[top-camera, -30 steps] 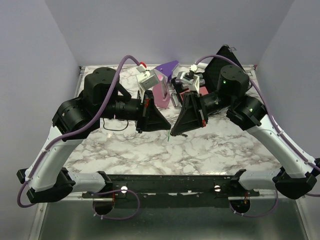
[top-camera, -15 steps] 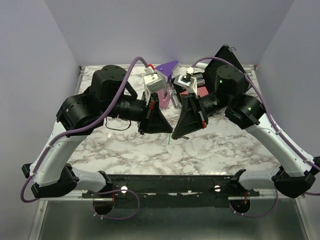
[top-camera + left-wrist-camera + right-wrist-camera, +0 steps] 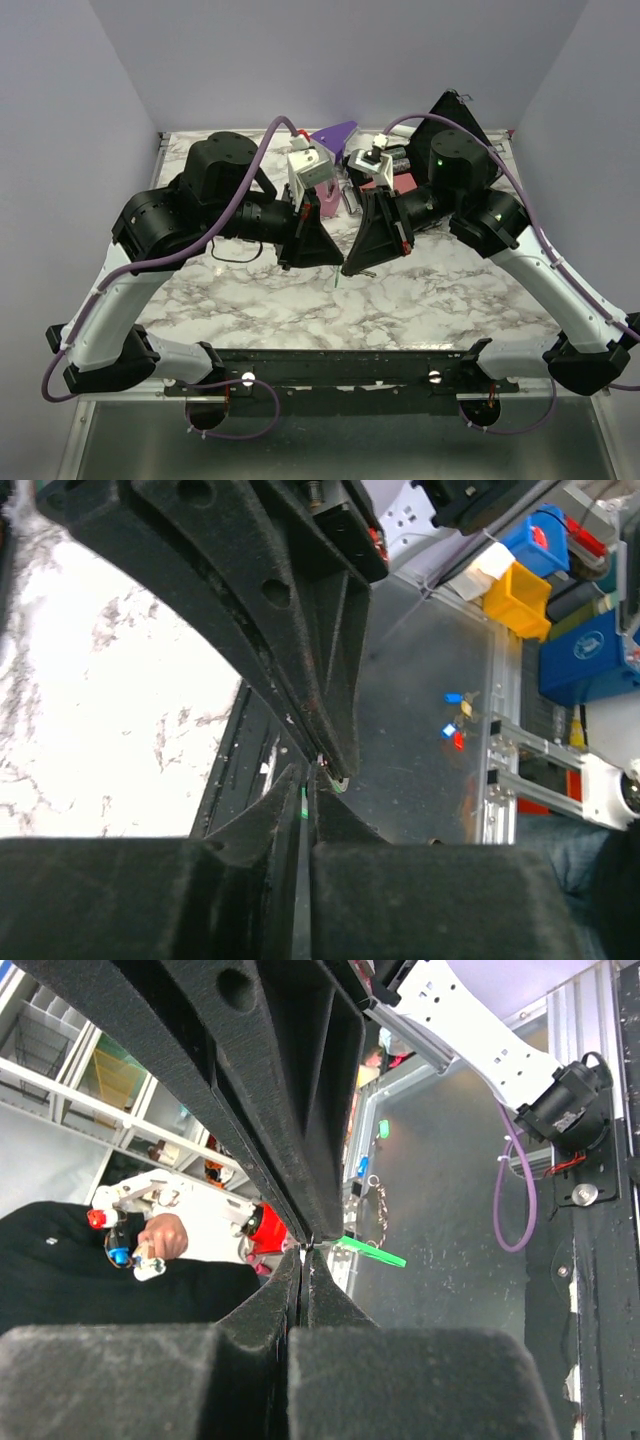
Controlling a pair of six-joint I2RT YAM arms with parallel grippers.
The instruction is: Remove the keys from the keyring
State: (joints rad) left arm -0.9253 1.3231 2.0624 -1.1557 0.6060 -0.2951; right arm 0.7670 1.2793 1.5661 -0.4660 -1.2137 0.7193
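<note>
My left pincer point(image 3: 308, 780), shut on the green key point(image 3: 372, 1252), meets my right pincer point(image 3: 303, 1252), seemingly clamped on the keyring point(image 3: 338, 780) (barely visible), above the table point(image 3: 450, 290). The left arm has swung inward since a second ago; I judge the key not yet freed.

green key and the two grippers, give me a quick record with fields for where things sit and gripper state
left gripper: shut, tip to tip with the right one
right gripper: shut, tips meeting the left's
green key: sticks out sideways where the tips meet, over the marble table
held by: cannot tell which gripper
behind: purple-and-pink wedge at the far side
</note>
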